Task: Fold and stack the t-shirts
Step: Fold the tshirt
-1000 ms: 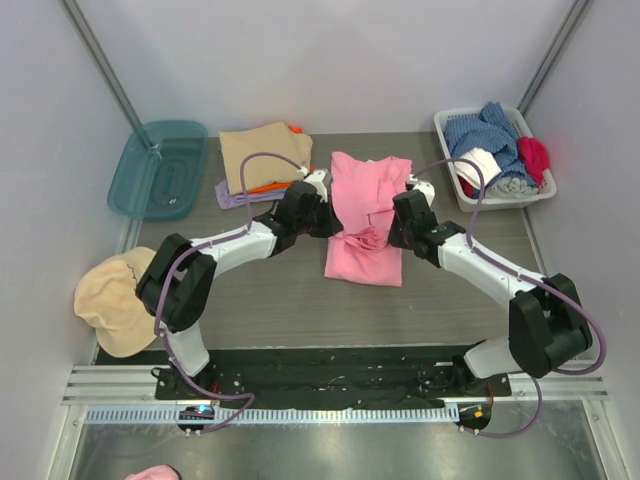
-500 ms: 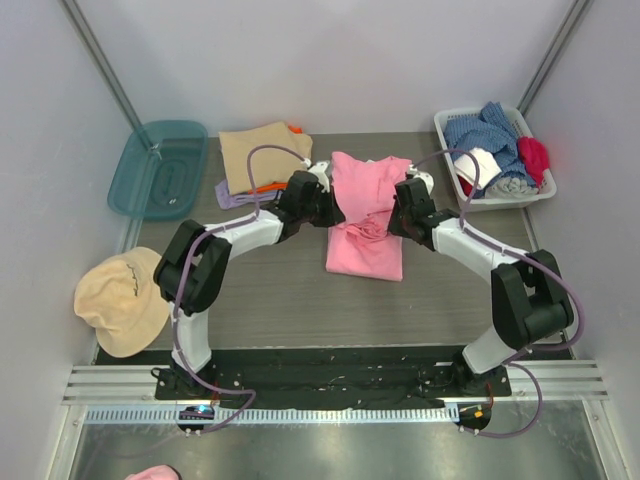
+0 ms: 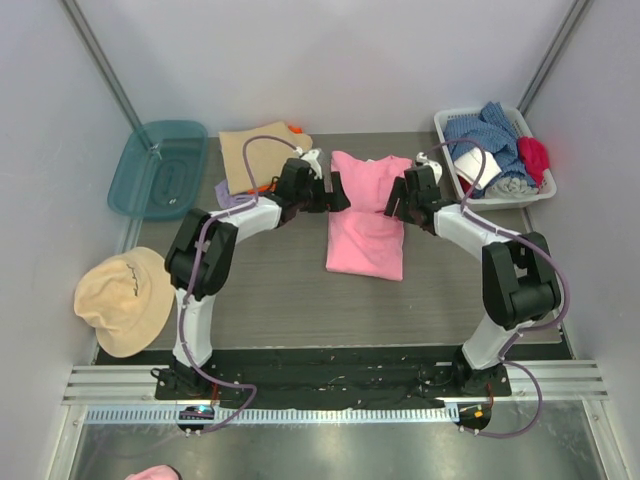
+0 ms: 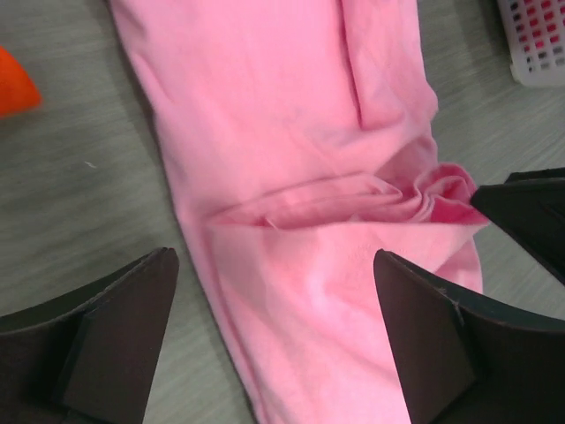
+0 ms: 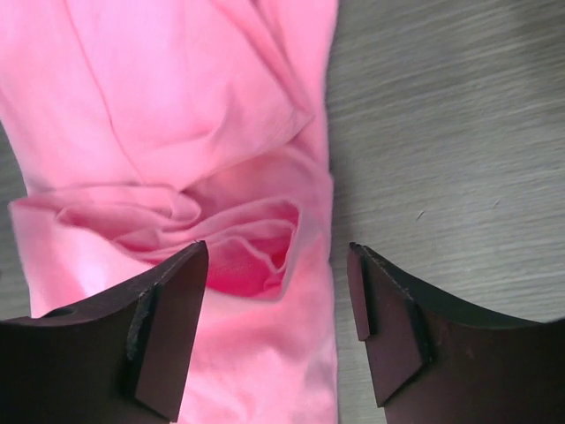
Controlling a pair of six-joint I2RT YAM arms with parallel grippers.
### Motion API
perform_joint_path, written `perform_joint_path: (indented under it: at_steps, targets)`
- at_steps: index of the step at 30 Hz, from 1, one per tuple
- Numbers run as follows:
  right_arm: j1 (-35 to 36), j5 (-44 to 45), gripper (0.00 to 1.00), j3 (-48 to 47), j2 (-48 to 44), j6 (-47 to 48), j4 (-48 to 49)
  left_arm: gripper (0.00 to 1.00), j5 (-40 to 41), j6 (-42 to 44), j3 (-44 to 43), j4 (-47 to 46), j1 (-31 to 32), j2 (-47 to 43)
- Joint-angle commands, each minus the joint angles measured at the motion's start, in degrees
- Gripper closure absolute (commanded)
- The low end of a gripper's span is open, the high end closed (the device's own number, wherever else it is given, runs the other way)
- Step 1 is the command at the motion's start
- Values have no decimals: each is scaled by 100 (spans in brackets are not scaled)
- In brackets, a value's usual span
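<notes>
Both pairs of jaws stood spread wide and gripped nothing: the left jaws and the right jaws hovered low over opposite long edges of the pink t-shirt (image 3: 365, 228), which lay loose on the tabletop (image 3: 280, 295) in the gap between the two pairs. In each wrist view the pink cloth filled the space between the fingers and ran on ahead of them. A rumpled ridge crossed the shirt just ahead of the jaws, with a small open pocket of cloth sitting nearly between the right pair. Judged from this, the shirt had been narrowed into a long strip but its cross fold looked loose and untidy, so it probably needed smoothing or another fold before being carried over. The stack waited to the outer side of the left jaws, close beside the pink shirt: a tan t-shirt (image 3: 262, 150) on top, an orange t-shirt (image 3: 264, 187) peeking out under it and a lilac t-shirt (image 3: 228, 196) at the bottom. Beyond the outer side of the right jaws a white basket (image 3: 500, 203) held blue, white and red cloth, and whether any of that was a shirt still to be folded could not be told. The arms covered both side edges of the pink shirt from above, and the wrist views cut off its ends, so how many layers it had stayed unclear.
</notes>
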State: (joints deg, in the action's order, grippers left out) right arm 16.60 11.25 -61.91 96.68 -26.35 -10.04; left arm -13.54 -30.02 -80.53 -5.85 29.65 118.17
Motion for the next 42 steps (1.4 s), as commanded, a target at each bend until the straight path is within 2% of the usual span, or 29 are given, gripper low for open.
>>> perform_joint_path:
  at_steps: [1, 6, 10, 18, 24, 25, 28, 38, 42]
  targets:
    - [-219, 106, 27, -392, -53, 130, 336, 0, 18, 189, -542, -5, -266, -57]
    - [-236, -201, 25, -366, -281, 112, 109, 0, -43, 172, -350, 40, -319, -469]
    - [-236, -640, 25, 2, -737, 42, -182, 0, -131, -47, 771, -398, -319, -1197]
    - [-236, -1361, 23, 1663, -2196, -239, -103, 0, -210, -425, 2752, -1041, -3, -2289]
    - [-228, -1608, 22, 2569, -3031, -450, -86, 16, -149, -821, 3859, -1507, 252, -2676]
    - [-236, -1625, 23, 2648, -3067, -476, -94, 21, -158, -873, 3939, -1646, 278, -2694]
    - [-236, -1818, 24, 2965, -3182, -625, 90, 27, -105, -1032, 4168, -1919, 401, -2703]
    - [-236, -1924, 30, 3396, -3024, -723, 512, 37, -175, -1217, 4107, -2447, 603, -2202]
    - [-236, -1933, 32, 3457, -2901, -749, 696, 47, -210, -1217, 3975, -2483, 630, -2026]
